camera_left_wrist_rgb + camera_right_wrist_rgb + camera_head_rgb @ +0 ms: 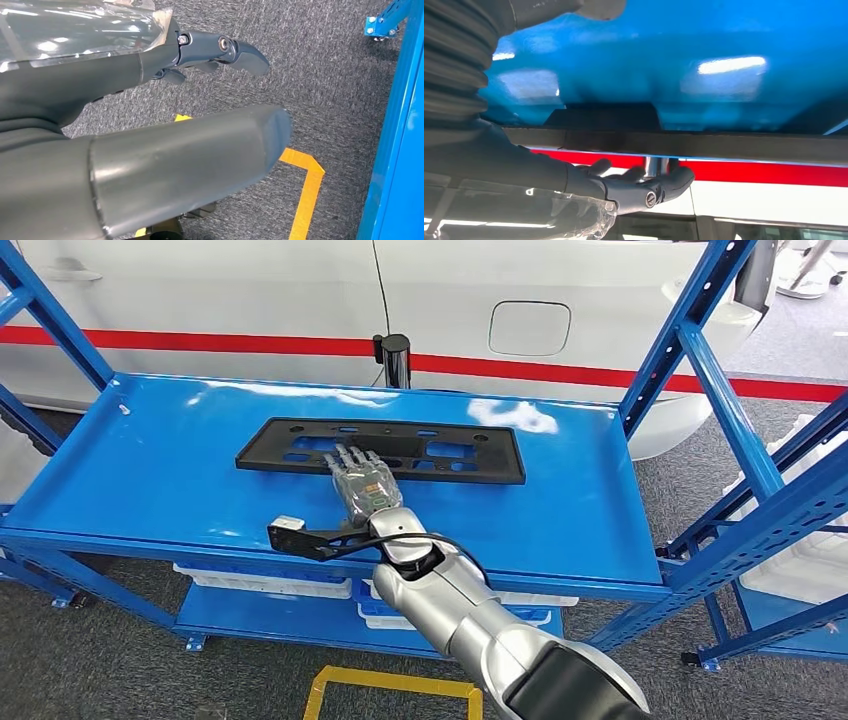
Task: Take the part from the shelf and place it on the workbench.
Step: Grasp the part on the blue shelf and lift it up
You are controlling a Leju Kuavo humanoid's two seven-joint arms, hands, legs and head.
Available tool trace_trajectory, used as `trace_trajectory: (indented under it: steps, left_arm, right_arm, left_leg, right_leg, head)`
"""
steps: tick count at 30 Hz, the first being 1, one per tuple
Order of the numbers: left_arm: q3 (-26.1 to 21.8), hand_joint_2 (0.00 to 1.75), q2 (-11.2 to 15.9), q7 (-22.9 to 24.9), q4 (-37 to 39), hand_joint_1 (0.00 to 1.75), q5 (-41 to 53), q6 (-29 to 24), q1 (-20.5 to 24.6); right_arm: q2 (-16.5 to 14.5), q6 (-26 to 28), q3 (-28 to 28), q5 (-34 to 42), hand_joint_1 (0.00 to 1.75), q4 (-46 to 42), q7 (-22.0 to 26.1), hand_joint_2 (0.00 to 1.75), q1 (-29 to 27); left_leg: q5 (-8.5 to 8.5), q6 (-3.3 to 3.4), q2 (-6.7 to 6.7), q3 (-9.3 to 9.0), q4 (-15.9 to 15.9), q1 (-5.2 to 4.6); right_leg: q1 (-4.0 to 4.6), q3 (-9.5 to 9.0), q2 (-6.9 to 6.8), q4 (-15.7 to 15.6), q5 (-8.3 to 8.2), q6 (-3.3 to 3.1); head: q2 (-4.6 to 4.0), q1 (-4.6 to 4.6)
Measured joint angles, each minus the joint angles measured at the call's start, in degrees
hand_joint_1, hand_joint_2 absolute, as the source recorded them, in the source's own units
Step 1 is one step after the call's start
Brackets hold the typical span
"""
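From the head view we see our right hand (pixel 362 483) lying flat, fingers stretched onto the near edge of the black part (pixel 381 450), pressing rather than grasping it. The part lies mid-shelf (pixel 140 470), with bare blue surface all around it. The left wrist view adds our left hand (pixel 215 52), released and holding nothing, over grey carpet (pixel 320 75). Beyond the shelf stands a white car (pixel 250 290).
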State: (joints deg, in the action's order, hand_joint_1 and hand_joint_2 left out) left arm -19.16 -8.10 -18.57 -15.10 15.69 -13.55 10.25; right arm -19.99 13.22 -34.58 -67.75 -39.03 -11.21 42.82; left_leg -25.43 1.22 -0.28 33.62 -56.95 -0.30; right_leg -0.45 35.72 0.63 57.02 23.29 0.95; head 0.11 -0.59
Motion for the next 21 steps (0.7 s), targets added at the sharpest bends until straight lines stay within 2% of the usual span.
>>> trace_trajectory:
  steps: [2,4,6,8,10,21]
  left_arm:
    - [0.0,0.0,0.0,-0.2,0.0,0.0,-0.1,0.0,-0.2]
    - [0.0,0.0,0.0,-0.3,0.0,0.0,-0.2,0.0,-0.4]
    - [0.0,0.0,0.0,-0.4,0.0,0.0,-0.2,0.0,-0.4]
    - [0.0,0.0,0.0,-0.4,0.0,0.0,-0.2,-0.1,-0.5]
    - [0.0,0.0,0.0,-0.4,0.0,0.0,-0.2,-0.1,-0.5]
    - [0.0,0.0,0.0,-0.4,0.0,0.0,-0.1,-0.4,-0.7]
  right_arm:
    - [-0.1,0.0,0.0,-0.3,0.4,0.0,0.0,1.75,0.0]
    - [-0.2,-0.1,-0.1,-0.6,0.39,0.0,0.0,1.75,-0.1]
    - [-0.2,-0.2,-0.1,-0.8,1.0,0.0,0.0,1.75,-0.2]
    - [-0.2,-0.2,-0.1,-0.9,0.88,0.0,0.0,1.75,-0.2]
    - [-0.2,-0.2,-0.1,-1.2,0.03,0.0,-0.1,1.75,-0.4]
    - [-0.2,1.5,-0.1,-2.9,0.0,-0.3,-0.5,1.75,-0.6]
  left_leg:
    - [0.0,0.0,0.0,0.0,0.0,0.0]
    - [0.0,0.0,0.0,0.0,0.0,0.0]
    - [0.0,0.0,0.0,0.0,0.0,0.0]
    - [0.0,0.0,0.0,-0.01,0.0,0.0]
    - [0.0,0.0,0.0,-0.01,0.0,0.0]
    - [0.0,0.0,0.0,-0.02,0.0,0.0]
  right_leg:
    - [0.0,0.0,0.0,0.0,0.0,0.0]
    - [0.0,0.0,0.0,0.0,0.0,0.0]
    - [0.0,0.0,0.0,0.0,0.0,0.0]
    - [0.0,0.0,0.0,0.0,0.0,0.0]
    - [0.0,0.0,0.0,0.0,0.0,0.0]
    - [0.0,-0.01,0.0,0.0,0.0,0.0]
  head:
    - [0.0,0.0]
    - [0.0,0.0]
    - [0.0,0.0]
    - [0.0,0.0]
    - [0.0,0.0]
    - [0.0,0.0]
